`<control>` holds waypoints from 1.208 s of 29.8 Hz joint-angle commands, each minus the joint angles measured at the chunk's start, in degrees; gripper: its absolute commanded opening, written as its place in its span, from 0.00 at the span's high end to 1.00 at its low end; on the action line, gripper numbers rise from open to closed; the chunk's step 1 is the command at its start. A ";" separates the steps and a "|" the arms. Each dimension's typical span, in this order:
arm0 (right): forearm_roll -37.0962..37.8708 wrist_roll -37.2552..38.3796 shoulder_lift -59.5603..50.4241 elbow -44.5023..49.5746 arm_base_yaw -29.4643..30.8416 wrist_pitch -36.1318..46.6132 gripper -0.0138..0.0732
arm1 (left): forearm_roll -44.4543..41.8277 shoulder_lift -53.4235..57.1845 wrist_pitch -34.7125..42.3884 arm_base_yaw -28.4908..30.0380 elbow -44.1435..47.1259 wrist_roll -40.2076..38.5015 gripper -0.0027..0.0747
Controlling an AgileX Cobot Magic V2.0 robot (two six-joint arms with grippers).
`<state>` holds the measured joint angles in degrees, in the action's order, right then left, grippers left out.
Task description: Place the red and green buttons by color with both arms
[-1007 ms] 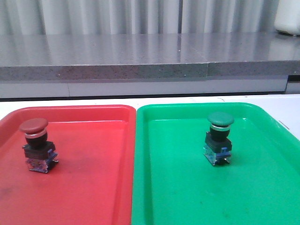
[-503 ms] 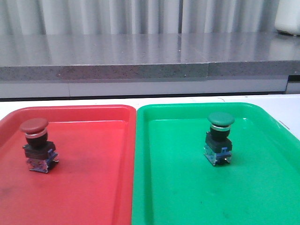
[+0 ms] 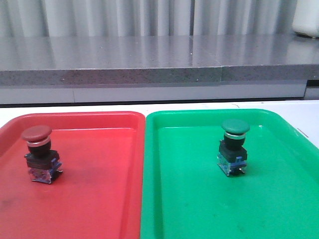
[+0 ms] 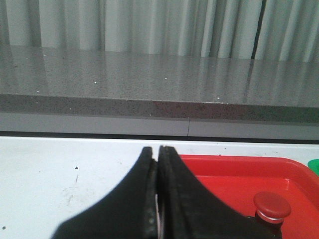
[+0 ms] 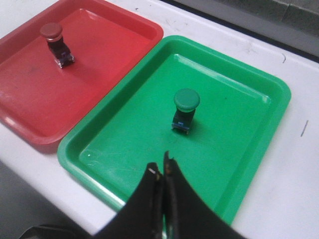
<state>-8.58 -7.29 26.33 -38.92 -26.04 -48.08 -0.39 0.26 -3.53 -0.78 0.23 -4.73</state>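
Note:
The red button [image 3: 40, 153] stands upright in the red tray [image 3: 99, 199], at its left side. The green button [image 3: 233, 146] stands upright in the green tray [image 3: 209, 209]. Neither gripper shows in the front view. My left gripper [image 4: 156, 149] is shut and empty, above the white table beside the red tray [image 4: 224, 179], with the red button's cap [image 4: 272, 206] off to one side. My right gripper [image 5: 160, 167] is shut and empty, held above the green tray's near edge [image 5: 94, 174], apart from the green button [image 5: 185, 108]. The red button [image 5: 55, 42] also shows in the right wrist view.
The two trays lie side by side on a white table [image 3: 304, 117]. A grey stone ledge [image 3: 149, 59] runs behind the table, with pale curtains behind it. A white object [image 3: 306, 20] stands at the far right of the ledge.

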 commanded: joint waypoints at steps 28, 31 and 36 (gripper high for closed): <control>1.72 -0.51 -27.86 40.13 21.32 43.99 0.97 | -0.11 0.96 4.76 0.06 1.40 -0.49 0.99; 1.72 -0.51 -27.86 40.13 21.32 44.68 0.97 | -0.11 0.96 4.76 0.06 1.40 -0.49 0.99; 2.02 1.08 -27.91 40.13 21.25 46.99 0.97 | -0.11 0.96 4.76 0.06 1.40 -0.49 0.99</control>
<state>-6.73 -7.08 -0.54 1.56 -5.08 -7.58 -0.39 0.26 -3.53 -0.78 0.23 -4.73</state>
